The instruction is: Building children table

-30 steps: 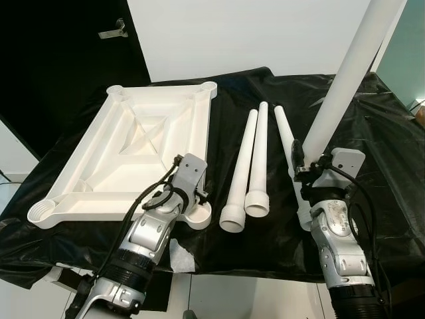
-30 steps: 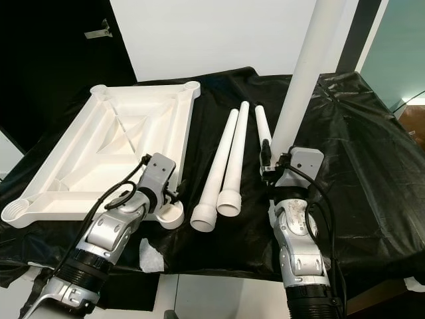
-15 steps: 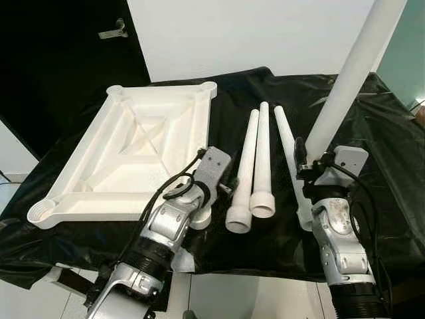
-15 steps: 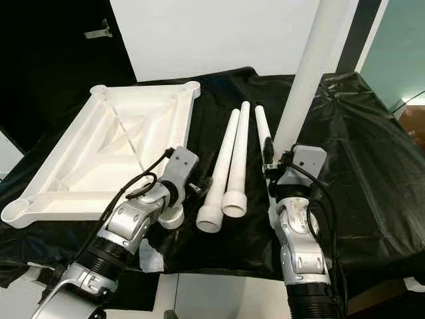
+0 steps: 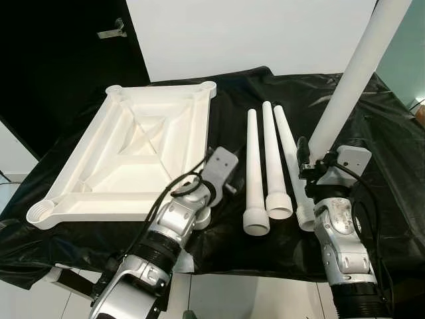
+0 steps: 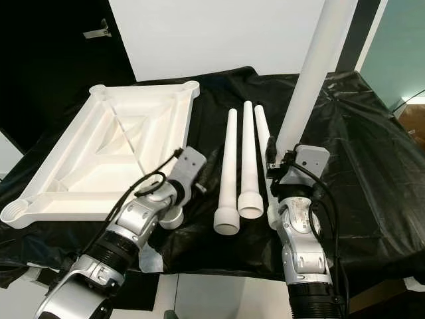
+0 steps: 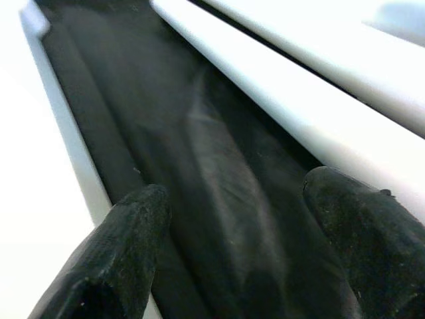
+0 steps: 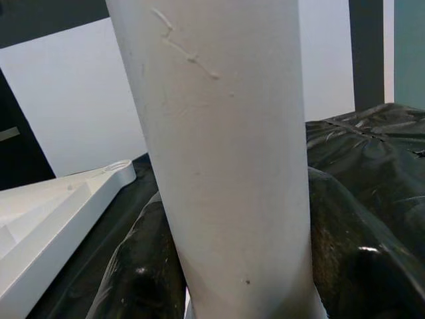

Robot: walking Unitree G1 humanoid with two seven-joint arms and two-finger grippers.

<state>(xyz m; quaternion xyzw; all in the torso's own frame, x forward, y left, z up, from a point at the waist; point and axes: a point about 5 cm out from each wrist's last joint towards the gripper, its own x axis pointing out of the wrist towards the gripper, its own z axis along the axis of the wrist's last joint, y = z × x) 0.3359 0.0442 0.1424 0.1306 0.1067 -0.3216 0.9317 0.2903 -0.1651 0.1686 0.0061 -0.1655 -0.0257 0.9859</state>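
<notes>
Since earlier, left pincer, spread, nudged two legs rightward; right pincer pinches one leg; tabletop has none fitted.

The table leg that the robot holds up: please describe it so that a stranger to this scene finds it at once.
On the black cloth lies a white tabletop, upside down, and to its right three white legs lie side by side. Right of them, the right gripper is shut on a fourth leg. This held leg alone stands upright, rising out of the picture's top.
</notes>
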